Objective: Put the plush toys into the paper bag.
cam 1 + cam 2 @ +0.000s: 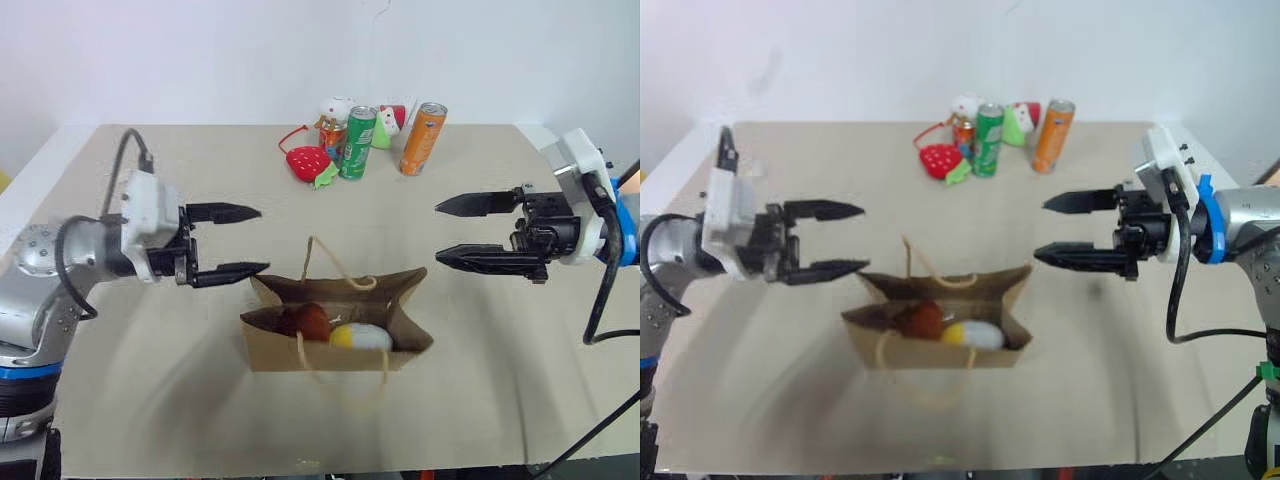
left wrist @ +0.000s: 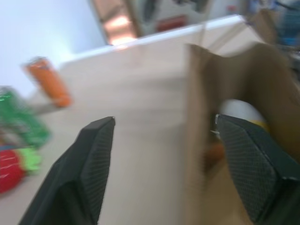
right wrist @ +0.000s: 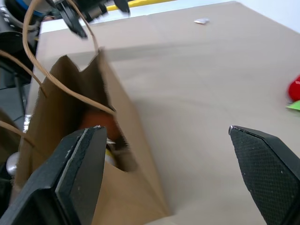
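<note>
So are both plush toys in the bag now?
Yes. The reddish-brown toy and the yellow-and-white one both lie inside the open paper bag, and both grippers are open and empty beside it.

brown paper bag (image 1: pixel 300 345) holds reddish-brown plush (image 1: pixel 312 320) and yellow-white plush (image 1: pixel 360 337).

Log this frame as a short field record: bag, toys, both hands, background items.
paper bag: stands open on the table, handles loose
plush toys: reddish-brown one and yellow-topped white one both inside the bag
left hand: open, holding nothing, beside the bag's left end
right hand: open, holding nothing, to the right of the bag
background: strawberry plush, green can, orange can at the table's far edge
task state: appears done
</note>
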Robot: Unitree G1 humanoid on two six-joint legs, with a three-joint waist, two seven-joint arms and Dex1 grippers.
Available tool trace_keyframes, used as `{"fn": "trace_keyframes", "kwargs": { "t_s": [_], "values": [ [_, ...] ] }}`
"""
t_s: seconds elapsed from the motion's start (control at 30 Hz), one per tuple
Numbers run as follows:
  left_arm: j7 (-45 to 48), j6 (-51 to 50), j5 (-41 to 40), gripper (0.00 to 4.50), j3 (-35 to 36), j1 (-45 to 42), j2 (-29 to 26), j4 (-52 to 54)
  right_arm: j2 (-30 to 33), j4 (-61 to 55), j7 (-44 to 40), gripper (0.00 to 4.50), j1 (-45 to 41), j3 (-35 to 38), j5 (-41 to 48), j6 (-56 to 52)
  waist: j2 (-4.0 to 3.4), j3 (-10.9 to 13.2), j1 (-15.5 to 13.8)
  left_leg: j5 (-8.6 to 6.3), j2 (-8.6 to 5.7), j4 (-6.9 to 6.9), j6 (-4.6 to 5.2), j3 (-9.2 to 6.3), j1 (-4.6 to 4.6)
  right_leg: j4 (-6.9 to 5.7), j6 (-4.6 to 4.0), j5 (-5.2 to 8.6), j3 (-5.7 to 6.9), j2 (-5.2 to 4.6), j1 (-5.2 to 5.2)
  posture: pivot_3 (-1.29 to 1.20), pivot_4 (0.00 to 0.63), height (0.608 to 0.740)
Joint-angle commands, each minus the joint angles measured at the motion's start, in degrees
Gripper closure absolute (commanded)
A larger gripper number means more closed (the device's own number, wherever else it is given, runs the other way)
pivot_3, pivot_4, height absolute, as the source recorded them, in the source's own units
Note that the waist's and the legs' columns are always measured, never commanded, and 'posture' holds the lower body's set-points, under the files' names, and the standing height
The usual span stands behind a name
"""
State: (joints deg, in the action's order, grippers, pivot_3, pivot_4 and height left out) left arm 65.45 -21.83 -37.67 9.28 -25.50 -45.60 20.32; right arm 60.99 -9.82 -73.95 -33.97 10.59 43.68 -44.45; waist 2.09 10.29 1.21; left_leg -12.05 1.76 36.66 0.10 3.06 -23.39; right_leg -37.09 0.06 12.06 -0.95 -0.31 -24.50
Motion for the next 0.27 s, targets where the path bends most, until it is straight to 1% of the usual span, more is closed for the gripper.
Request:
{"fn": "trace_keyframes", "kwargs": {
  "t_s": [0.03,0.13,0.27],
  "values": [
    [-8.8,-1.4,2.7,1.16,4.2,-0.5,-0.3,-1.4,-1.3,3.8,-0.2,0.00,-2.2,0.2,-1.6,3.4,0.00,0.0,0.0,0.00,0.00,0.00,0.00,0.00,0.01,-0.01,0.00,0.00,0.00,0.01,0.02,0.00,0.150,0.740],
    [-11.0,2.9,9.7,1.16,1.6,2.0,0.2,-7.3,-3.0,7.8,0.4,0.00,-2.7,-0.1,-3.5,5.9,0.00,0.0,0.0,0.00,0.00,0.00,0.00,0.00,0.01,-0.01,0.00,0.00,0.00,0.02,0.02,0.00,0.150,0.740],
    [-13.5,7.2,15.1,1.16,0.0,3.6,1.2,-11.4,-3.7,11.6,0.7,0.00,-0.9,0.1,-6.6,9.7,-0.01,0.0,0.1,0.00,0.00,-0.01,0.00,0.05,0.11,-0.03,-0.01,-0.01,0.00,0.05,0.08,0.00,0.150,0.740]
  ]
}}
